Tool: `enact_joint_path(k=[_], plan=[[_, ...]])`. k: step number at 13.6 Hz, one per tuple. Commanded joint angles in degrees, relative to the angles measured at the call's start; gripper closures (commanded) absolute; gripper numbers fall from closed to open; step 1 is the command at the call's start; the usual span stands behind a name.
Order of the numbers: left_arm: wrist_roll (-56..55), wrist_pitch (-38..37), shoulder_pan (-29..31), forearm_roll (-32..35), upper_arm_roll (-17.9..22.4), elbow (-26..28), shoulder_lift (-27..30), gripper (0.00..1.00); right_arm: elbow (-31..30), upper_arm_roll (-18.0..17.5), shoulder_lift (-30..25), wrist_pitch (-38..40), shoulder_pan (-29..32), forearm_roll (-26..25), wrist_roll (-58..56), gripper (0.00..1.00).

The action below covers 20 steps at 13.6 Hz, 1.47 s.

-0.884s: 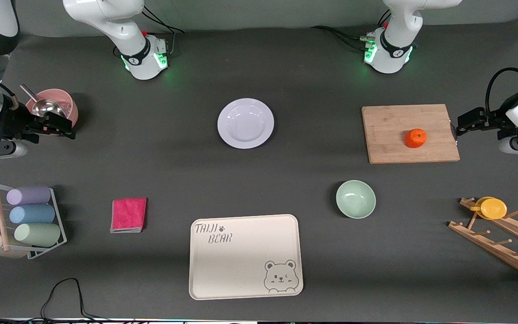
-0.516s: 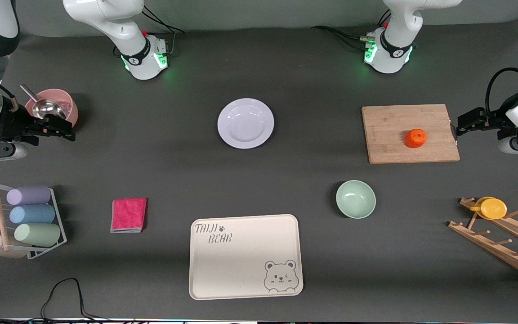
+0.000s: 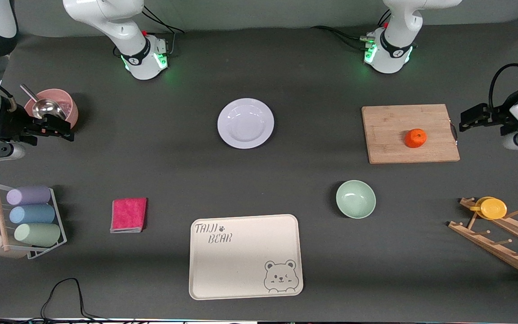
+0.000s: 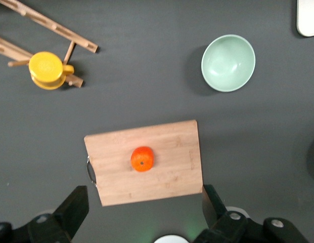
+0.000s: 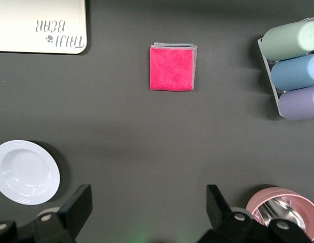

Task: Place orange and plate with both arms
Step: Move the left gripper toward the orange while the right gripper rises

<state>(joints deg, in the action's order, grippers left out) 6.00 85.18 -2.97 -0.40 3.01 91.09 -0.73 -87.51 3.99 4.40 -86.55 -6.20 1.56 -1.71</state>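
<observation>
The orange (image 3: pixel 415 137) sits on a wood board (image 3: pixel 389 130) near the tabletop's left-arm end. The plate (image 3: pixel 245 123) lies flat mid-tabletop, closer to the robot-base edge, well apart from the board. Left tool (image 3: pixel 463 120) is up in the air just off the board's edge, wide open w/ nothing in it. Right tool (image 3: pixel 63 131) hangs by the pink bowl (image 3: pixel 71 108) at the right-arm end, also wide open & empty.
</observation>
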Motion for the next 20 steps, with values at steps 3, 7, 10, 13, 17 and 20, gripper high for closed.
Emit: enact_joint_path(k=[3,7,10,13,17,20], plan=[[1.8,1.6,3.0,3.4,0.0,17.6,17.2,0.0,1.3,0.1,0.3,1.1,-0.4,-1.1,-1.1,0.0],[1.8,3.2,3.7,3.4,-0.1,30.9,29.6,0.0,1.2,0.0,1.3,0.9,-0.6,-1.1,-0.8,0.0],[1.8,2.3,3.4,2.9,-0.3,33.7,33.0,0.0,1.7,-0.1,3.4,0.2,-0.5,-1.1,-1.4,0.0],[1.9,7.0,3.5,2.9,-0.3,37.6,32.0,0.0,1.9,-0.3,7.1,-3.4,-0.9,-1.0,-1.2,0.0],[1.9,19.5,3.7,3.0,-0.2,49.3,31.3,0.0,3.8,-0.3,12.6,-7.7,-3.2,-1.1,-0.5,0.0],[1.9,31.8,3.7,3.3,-0.2,58.6,29.9,0.0,3.8,-0.3,13.5,-9.3,-4.9,-1.1,-0.4,0.0]])
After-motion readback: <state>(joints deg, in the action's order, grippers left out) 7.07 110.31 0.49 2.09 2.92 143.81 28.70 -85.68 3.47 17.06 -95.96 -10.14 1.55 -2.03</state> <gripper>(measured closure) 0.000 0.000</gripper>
